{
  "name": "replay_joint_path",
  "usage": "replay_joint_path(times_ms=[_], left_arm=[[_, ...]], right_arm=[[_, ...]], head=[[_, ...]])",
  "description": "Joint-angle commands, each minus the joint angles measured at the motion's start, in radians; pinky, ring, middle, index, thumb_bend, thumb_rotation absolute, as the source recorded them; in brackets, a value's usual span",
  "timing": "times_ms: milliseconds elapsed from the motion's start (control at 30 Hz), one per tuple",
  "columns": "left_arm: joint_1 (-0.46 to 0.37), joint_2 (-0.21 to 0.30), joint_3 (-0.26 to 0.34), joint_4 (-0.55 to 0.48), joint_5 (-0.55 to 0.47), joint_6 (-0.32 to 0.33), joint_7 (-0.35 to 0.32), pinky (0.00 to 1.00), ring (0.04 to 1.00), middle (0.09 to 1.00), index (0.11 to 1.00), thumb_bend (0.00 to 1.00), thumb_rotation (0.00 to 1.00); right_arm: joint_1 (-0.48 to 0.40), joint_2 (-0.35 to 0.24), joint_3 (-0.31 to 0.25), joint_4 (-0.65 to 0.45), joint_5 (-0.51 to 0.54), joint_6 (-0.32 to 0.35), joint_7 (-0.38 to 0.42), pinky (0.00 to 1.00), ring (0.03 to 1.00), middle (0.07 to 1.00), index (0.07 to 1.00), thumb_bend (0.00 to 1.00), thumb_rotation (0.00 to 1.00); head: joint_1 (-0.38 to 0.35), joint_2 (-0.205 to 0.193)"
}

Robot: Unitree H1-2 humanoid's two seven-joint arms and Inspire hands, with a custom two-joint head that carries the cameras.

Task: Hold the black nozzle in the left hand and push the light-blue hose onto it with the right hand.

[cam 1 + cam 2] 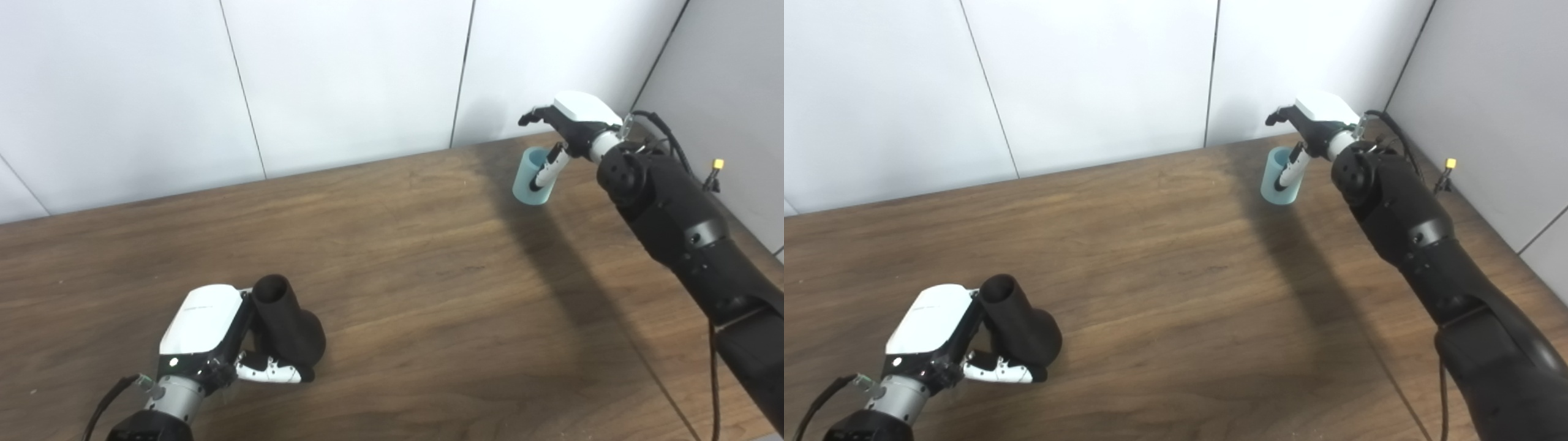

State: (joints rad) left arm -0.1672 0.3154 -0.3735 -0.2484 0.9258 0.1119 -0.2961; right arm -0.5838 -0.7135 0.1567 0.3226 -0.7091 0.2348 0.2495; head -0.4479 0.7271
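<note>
Nearest me, my left hand (205,334) has its fingers wrapped around the black nozzle (286,324), whose flared base rests on the table (429,275) just beyond the fingertips. Far off, my right hand (566,131) reaches for the light-blue hose (530,176), thumb against its wall and other fingers spread above; I fear a thin pinch could let it twist or drop crossing the wide gap.

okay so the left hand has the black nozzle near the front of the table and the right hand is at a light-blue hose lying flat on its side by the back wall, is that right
Not quite. The light-blue hose stands upright, open end up, as the left eye view shows. The rest holds: left hand on the black nozzle, right hand at the hose.
</note>
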Motion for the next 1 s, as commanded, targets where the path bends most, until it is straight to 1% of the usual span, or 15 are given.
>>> replay_joint_path(times_ms=[0, 100, 333, 367, 400, 500, 633, 767, 900, 967], left_arm=[[0.018, 0.009, -0.020, 0.003, 0.007, 0.000, -0.043, 0.40, 0.513, 0.459, 0.494, 0.53, 0.00], [0.019, 0.009, -0.020, 0.003, 0.005, -0.004, -0.039, 0.39, 0.500, 0.452, 0.495, 0.53, 0.00], [0.021, 0.010, -0.019, -0.004, 0.010, 0.001, -0.046, 0.39, 0.503, 0.451, 0.495, 0.53, 0.00], [0.021, 0.010, -0.019, -0.003, 0.010, 0.000, -0.047, 0.39, 0.507, 0.455, 0.494, 0.53, 0.00], [0.021, 0.011, -0.018, -0.003, 0.009, -0.001, -0.047, 0.40, 0.512, 0.457, 0.494, 0.53, 0.00], [0.021, 0.011, -0.018, -0.002, 0.008, -0.006, -0.044, 0.40, 0.512, 0.457, 0.494, 0.53, 0.00], [0.018, 0.009, -0.023, -0.006, 0.023, 0.008, -0.062, 0.39, 0.516, 0.468, 0.492, 0.53, 0.00], [0.018, 0.004, -0.021, -0.008, 0.028, 0.012, -0.068, 0.40, 0.516, 0.474, 0.490, 0.53, 0.00], [0.020, -0.001, -0.019, -0.012, 0.031, 0.021, -0.075, 0.40, 0.513, 0.471, 0.491, 0.53, 0.00], [0.022, -0.003, -0.019, -0.014, 0.029, 0.025, -0.077, 0.40, 0.512, 0.463, 0.493, 0.53, 0.00]], right_arm=[[-0.045, -0.032, -0.016, -0.026, 0.010, 0.001, -0.008, 0.70, 0.848, 0.862, 0.791, 0.97, 0.12], [-0.047, -0.032, -0.019, -0.001, 0.028, -0.014, -0.014, 0.70, 0.838, 0.851, 0.769, 0.97, 0.11], [-0.049, -0.041, -0.005, 0.026, 0.021, -0.014, -0.009, 0.70, 0.844, 0.853, 0.746, 0.99, 0.12], [-0.050, -0.044, -0.001, 0.030, 0.017, -0.015, -0.008, 0.66, 0.805, 0.827, 0.737, 1.00, 0.12], [-0.050, -0.047, 0.002, 0.030, 0.012, -0.014, -0.006, 0.65, 0.791, 0.817, 0.732, 1.00, 0.12], [-0.046, -0.061, 0.017, 0.034, 0.002, -0.021, 0.001, 0.64, 0.773, 0.796, 0.721, 1.00, 0.13], [-0.039, -0.075, 0.027, 0.044, 0.006, -0.042, -0.003, 0.66, 0.751, 0.769, 0.714, 1.00, 0.14], [-0.033, -0.071, 0.022, 0.041, 0.025, -0.040, 0.006, 0.73, 0.783, 0.784, 0.710, 0.98, 0.12], [-0.026, -0.060, 0.008, 0.035, 0.052, -0.048, -0.005, 0.68, 0.712, 0.747, 0.690, 0.97, 0.08], [-0.025, -0.058, 0.010, 0.032, 0.051, -0.050, -0.012, 0.66, 0.674, 0.711, 0.696, 0.95, 0.09]], head=[[0.000, 0.000], [0.003, 0.002], [0.003, 0.009], [0.003, 0.009], [0.003, 0.009], [0.004, 0.011], [0.004, 0.013], [0.010, 0.016], [0.018, 0.018], [0.020, 0.020]])
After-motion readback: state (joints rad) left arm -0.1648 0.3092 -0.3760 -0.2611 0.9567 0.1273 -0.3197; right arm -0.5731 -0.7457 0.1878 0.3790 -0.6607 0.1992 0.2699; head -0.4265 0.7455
